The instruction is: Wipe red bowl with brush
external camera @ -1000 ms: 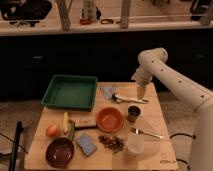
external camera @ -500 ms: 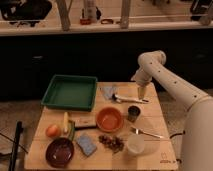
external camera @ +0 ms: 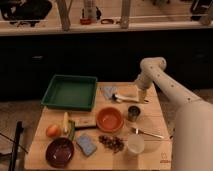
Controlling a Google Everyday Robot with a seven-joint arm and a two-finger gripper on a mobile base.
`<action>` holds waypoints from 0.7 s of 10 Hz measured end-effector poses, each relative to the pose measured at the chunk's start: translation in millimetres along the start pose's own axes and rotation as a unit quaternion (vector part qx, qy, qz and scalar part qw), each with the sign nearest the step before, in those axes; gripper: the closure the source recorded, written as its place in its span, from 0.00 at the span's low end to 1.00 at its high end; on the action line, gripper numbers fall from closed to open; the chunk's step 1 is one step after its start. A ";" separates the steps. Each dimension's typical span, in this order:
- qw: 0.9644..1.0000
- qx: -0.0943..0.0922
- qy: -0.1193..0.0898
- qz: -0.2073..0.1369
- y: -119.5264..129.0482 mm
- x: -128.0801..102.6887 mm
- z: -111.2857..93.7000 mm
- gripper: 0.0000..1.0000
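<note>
Since the gripper (external camera: pixel 141 94) hangs at the far right of the table (external camera: pixel 155 117) with its fingers apart and nothing in them, just over the handle end of the brush (external camera: pixel 127 98), the first risk is a bad pick. The brush lies flat and slim on the wood. Fingers that close too high would miss it. Fingers that land off-line could shove it aside, or pinch only the tip so it droops once lifted.

The cup (external camera: pixel 133 113) stands just on the near side of the brush, between it and the red bowl (external camera: pixel 110 120), so a low carry could tip it. The red bowl sits loose at mid-table, well apart from the gripper. A hard sideways stroke may slide it into the heap of dark bits (external camera: pixel 112 142) or the fork (external camera: pixel 145 133), and a brush held crooked may only scrape the rim.

Count:
- one red bowl
- one brush
- one cup
- one fork
- one dark bowl (external camera: pixel 60 151), near left
- one green tray (external camera: pixel 70 91), far left
- one sponge (external camera: pixel 86 144)
- one cloth (external camera: pixel 107 91)
- one pale tumbler (external camera: pixel 135 145)
- one orange fruit (external camera: pixel 52 131)
- one yellow-green thing (external camera: pixel 66 122) I cannot name
- one heap of bits, too small to count
</note>
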 end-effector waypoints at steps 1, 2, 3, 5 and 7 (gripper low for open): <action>1.000 -0.005 -0.005 0.007 0.8 2.2 9.7 0.20; 1.000 -0.010 -0.009 0.012 2.4 4.3 17.4 0.20; 1.000 -0.019 -0.015 0.018 4.6 4.8 28.7 0.20; 0.999 -0.032 -0.025 0.022 6.0 1.1 42.3 0.20; 0.998 -0.040 -0.031 0.025 8.1 -0.1 49.6 0.26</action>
